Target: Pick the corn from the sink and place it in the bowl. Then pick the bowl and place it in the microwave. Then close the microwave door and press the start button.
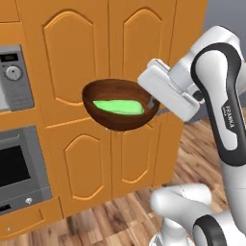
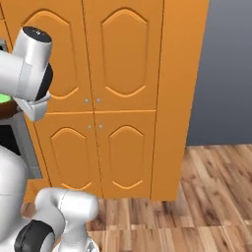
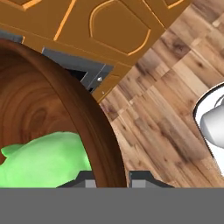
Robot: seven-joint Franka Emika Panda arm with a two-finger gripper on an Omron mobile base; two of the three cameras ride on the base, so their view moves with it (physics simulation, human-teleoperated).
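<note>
In the left base view the fingers (image 1: 154, 103) are largely hidden behind the rim of the bowl (image 1: 120, 104) and the white hand, so little of them can be made out. In the hand view the bowl (image 3: 52, 113) is cut off at the left edge, and two finger tips (image 3: 142, 180) are seen low down on either side of its rim, narrowed and gripping it. The bowl is dark brown, glossy and wood-grained, and is held in mid-air, tilted, before the orange cabinet doors (image 1: 91, 67). The corn (image 1: 118, 106), bright green, lies inside it. At the left edge of the left base view, a grey control panel (image 1: 14, 77) and an oven (image 1: 19, 166) below are cut off. The right base view offers the grey wall (image 2: 226, 69) and wood floor (image 2: 197, 197).
</note>
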